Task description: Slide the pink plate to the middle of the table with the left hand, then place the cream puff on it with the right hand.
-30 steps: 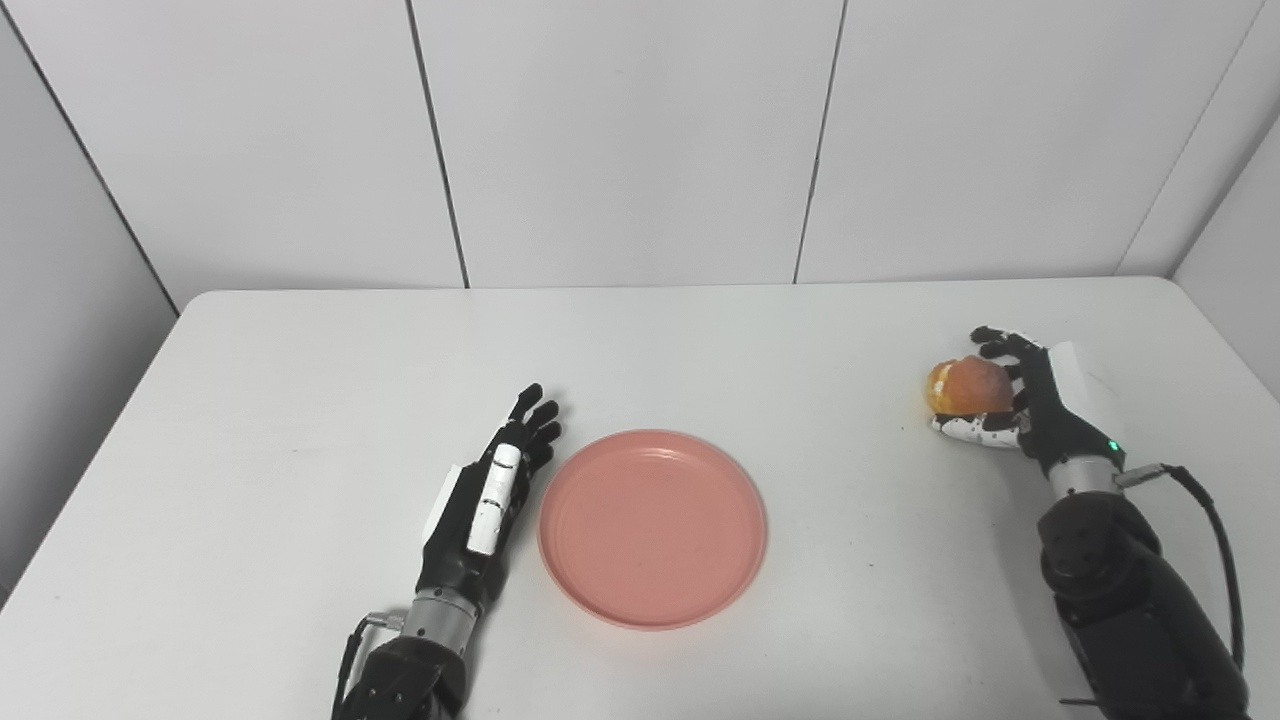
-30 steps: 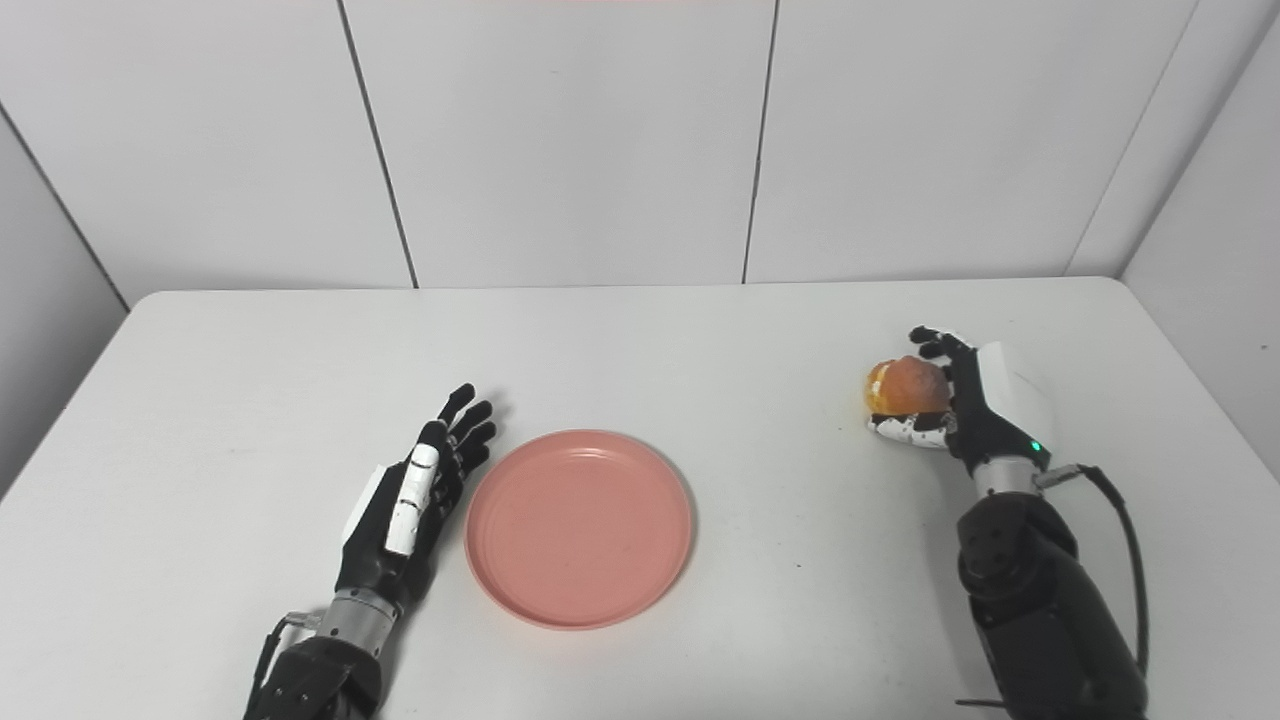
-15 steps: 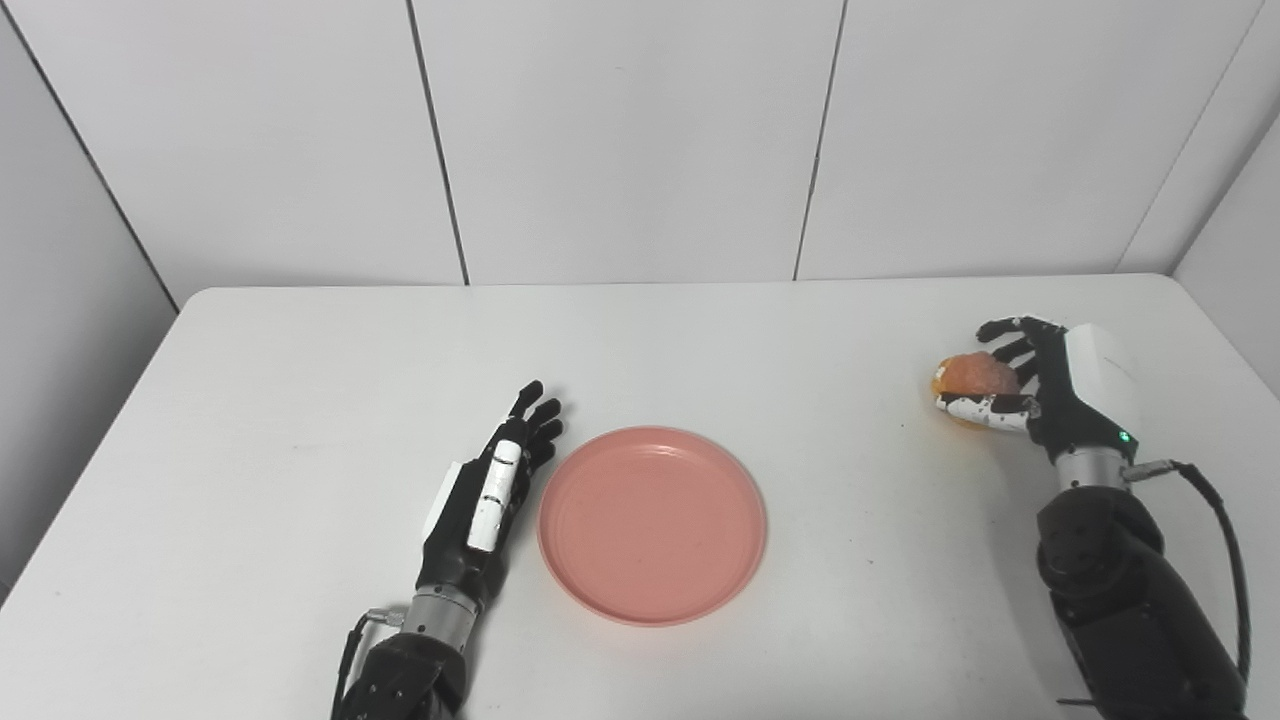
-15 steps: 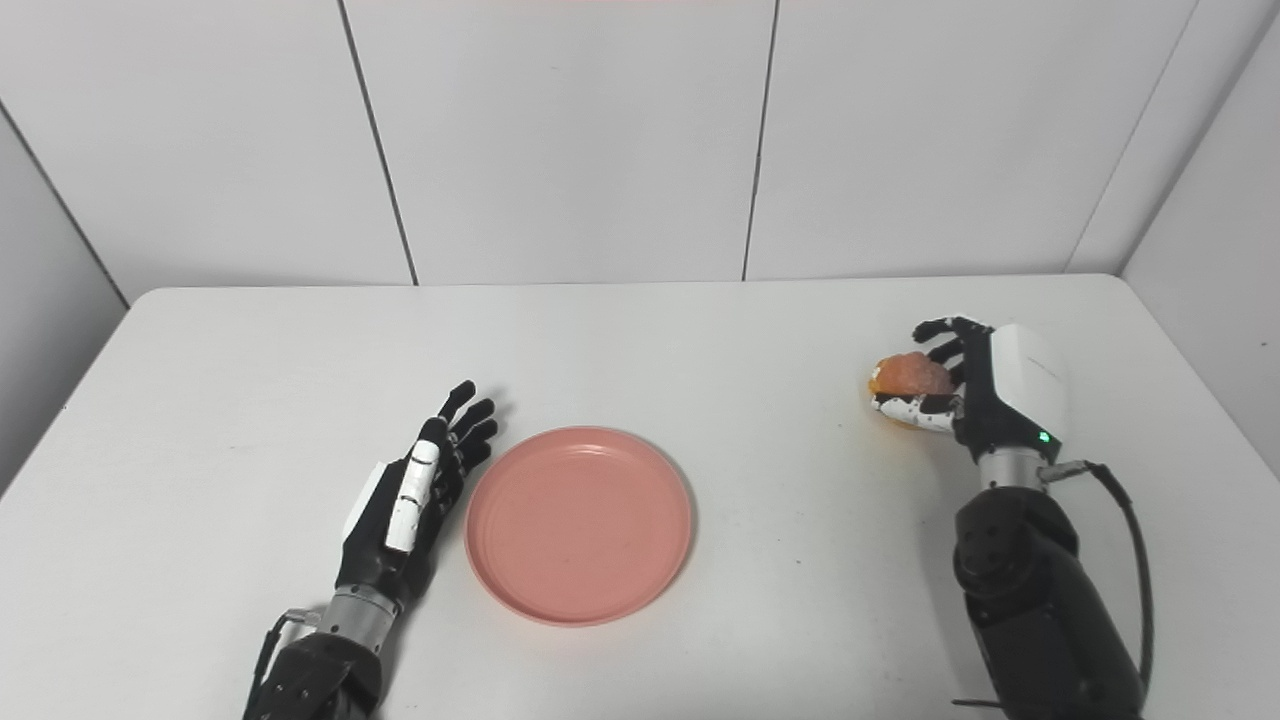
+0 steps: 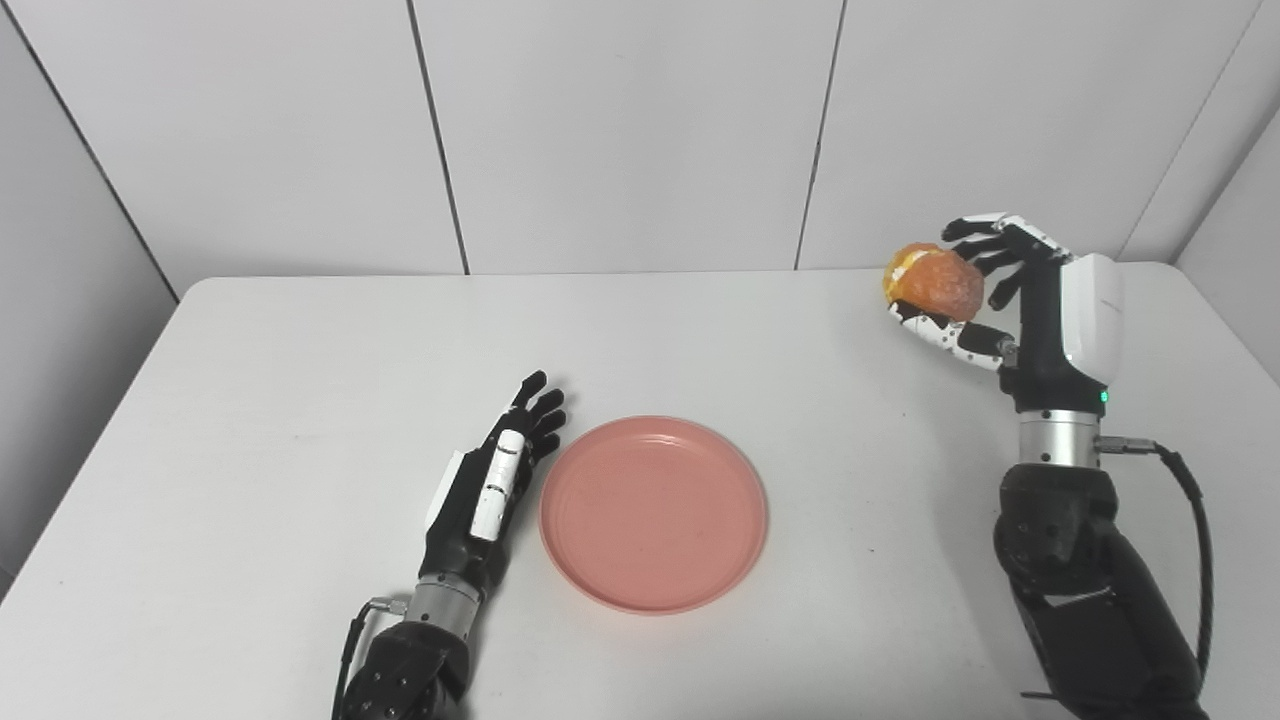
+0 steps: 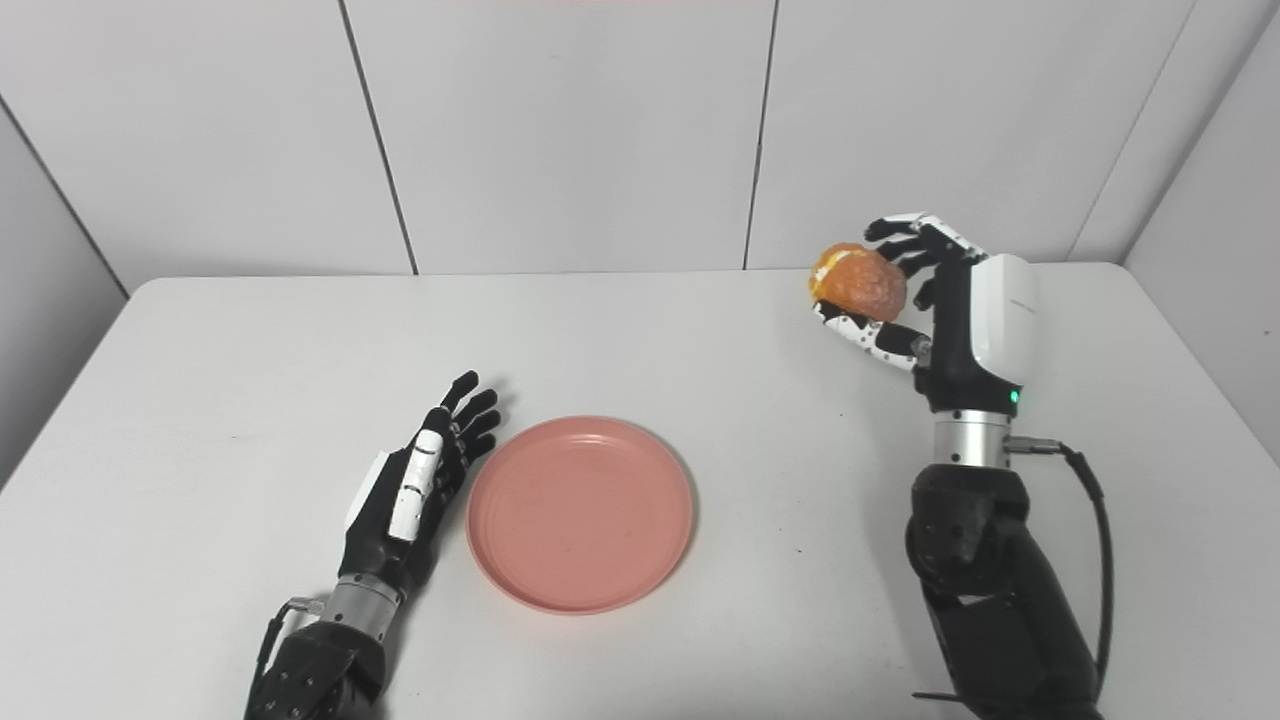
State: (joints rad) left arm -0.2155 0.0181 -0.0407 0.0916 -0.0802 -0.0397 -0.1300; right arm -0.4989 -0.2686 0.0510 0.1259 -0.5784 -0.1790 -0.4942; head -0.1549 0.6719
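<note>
The pink plate (image 5: pixel 653 513) lies flat near the middle of the white table (image 5: pixel 300 380). My left hand (image 5: pixel 490 486) is open, on edge just left of the plate's rim, fingers stretched forward. My right hand (image 5: pixel 1010 295) is shut on the golden-brown cream puff (image 5: pixel 932 281) and holds it well above the table at the right, far from the plate. The same scene shows in the right eye view, with the puff (image 6: pixel 858 282) in the right hand (image 6: pixel 945 300) and the plate (image 6: pixel 580 512) beside the left hand (image 6: pixel 420 487).
White wall panels stand behind the table's far edge (image 5: pixel 640 274). The right forearm (image 5: pixel 1085 590) with its cable rises from the bottom right. Bare table surface lies around the plate.
My right hand has lifted the cream puff off the table, up and slightly left. The left hand and the plate stayed put. The camera view shifted slightly.
</note>
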